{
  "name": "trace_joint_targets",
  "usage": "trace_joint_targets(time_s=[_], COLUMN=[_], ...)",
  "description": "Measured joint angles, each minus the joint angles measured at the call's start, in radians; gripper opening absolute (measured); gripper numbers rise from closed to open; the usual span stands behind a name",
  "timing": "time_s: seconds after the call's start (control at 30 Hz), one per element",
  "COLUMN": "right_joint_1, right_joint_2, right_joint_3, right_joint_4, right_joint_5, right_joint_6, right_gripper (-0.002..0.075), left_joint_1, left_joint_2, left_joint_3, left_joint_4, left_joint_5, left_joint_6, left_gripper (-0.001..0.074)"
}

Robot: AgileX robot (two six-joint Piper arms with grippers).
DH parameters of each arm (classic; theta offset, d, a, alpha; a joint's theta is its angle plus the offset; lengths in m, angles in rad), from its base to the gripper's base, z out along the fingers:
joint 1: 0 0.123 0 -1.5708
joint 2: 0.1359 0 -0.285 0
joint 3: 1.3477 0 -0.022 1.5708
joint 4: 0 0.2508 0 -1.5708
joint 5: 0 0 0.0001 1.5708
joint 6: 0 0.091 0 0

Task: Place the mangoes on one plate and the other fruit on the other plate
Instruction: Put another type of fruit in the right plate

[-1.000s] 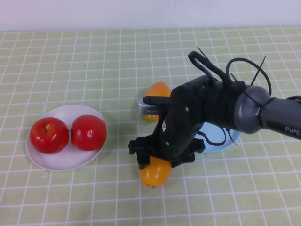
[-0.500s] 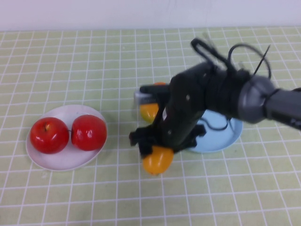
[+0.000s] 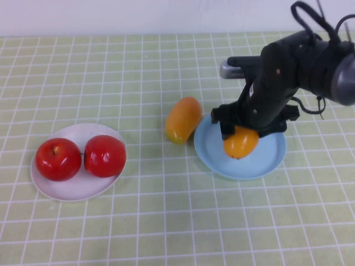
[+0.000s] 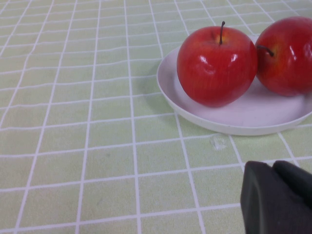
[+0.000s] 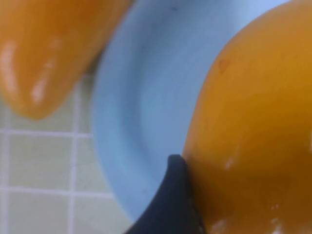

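Note:
My right gripper [image 3: 242, 134] is shut on one orange mango [image 3: 241, 143] and holds it over the middle of the light blue plate [image 3: 267, 165]. In the right wrist view, that mango [image 5: 253, 117] fills the space beside one dark finger [image 5: 171, 204], with the blue plate [image 5: 141, 92] beneath. The second mango [image 3: 183, 119] lies on the cloth, touching the blue plate's left rim. Two red apples [image 3: 57, 159] [image 3: 105, 155] sit side by side on the white plate [image 3: 66, 192]. My left gripper [image 4: 280, 192] shows only in the left wrist view, shut and empty, low over the cloth near the white plate [image 4: 229, 124].
A green cloth with a white grid covers the whole table. The right arm's black body and cables [image 3: 302, 52] rise over the back right. A pale wall runs along the far edge.
The right arm has lifted the mango from the cloth in front of the blue plate and carried it right and back, over the plate. The other mango is now uncovered.

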Motion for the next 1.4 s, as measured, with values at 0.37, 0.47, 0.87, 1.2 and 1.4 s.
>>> trace_joint_targets(time_s=[0.37,0.47,0.87,1.2,1.4], right_joint_1=[-0.002,-0.002,0.029,0.056,0.056], right_joint_2=[0.056,0.056,0.089,0.310,0.403], right_joint_3=[-0.050,-0.110,-0.320,-0.513,-0.617], right_joint_4=[0.015,0.017,0.116,0.206,0.198], right_joint_5=[0.038,0.090,0.074,0.077,0.120], right_joint_6=[-0.029,-0.029,-0.033,-0.051,-0.052], right_gripper=[0.0643,0.0678,0.0667,0.0622,0.0620], left_joint_1=[0.000,0.000,0.000,0.000,0.000], left_joint_2=[0.000,0.000,0.000,0.000,0.000], left_joint_3=[0.000,0.000,0.000,0.000,0.000], left_joint_4=[0.000,0.000,0.000,0.000,0.000], left_joint_5=[0.000,0.000,0.000,0.000,0.000], left_joint_6=[0.000,0.000,0.000,0.000,0.000], left_gripper=[0.0003,0.0003,0.0003,0.0003,0.0003])
